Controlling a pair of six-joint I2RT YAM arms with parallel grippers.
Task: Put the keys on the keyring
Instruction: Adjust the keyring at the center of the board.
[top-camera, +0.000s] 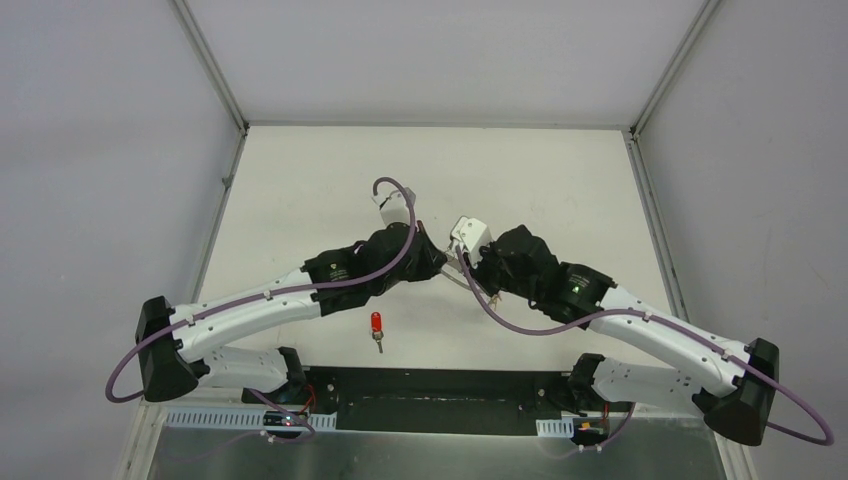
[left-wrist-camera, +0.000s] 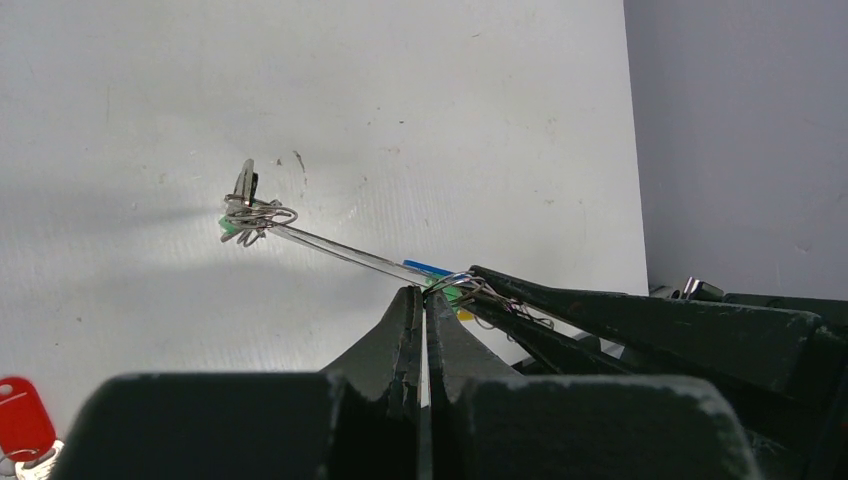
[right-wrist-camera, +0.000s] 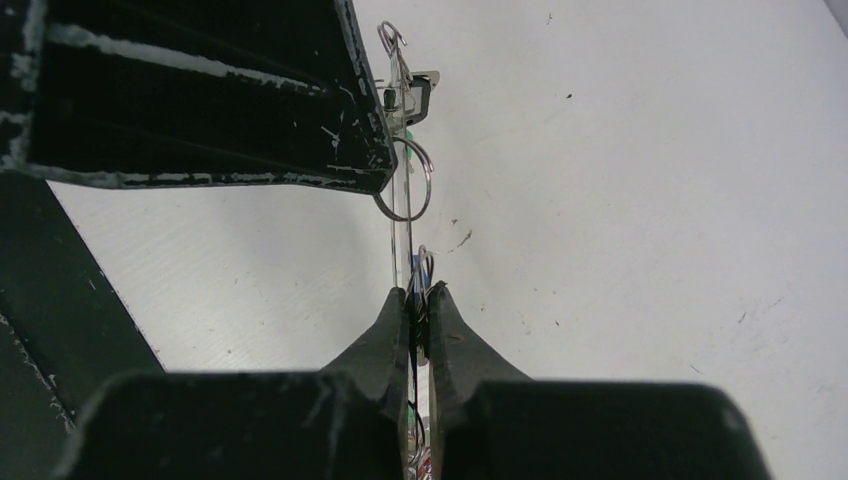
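Keyring (left-wrist-camera: 340, 249) apparently clamped in left gripper (left-wrist-camera: 425, 296)

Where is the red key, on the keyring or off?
Off: the red key lies alone on the table, away from the keyring.

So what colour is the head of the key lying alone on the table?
Red; the small silver key shows best from the top camera.

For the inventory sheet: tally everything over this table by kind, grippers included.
Grippers: 2, left gripper and right gripper, both shut on the keyring
Keyring: 1
Red-headed key: 1, loose on the table
Green-headed key: 1, on the keyring; other coloured bits near the grip are too small to tell
Total: 5
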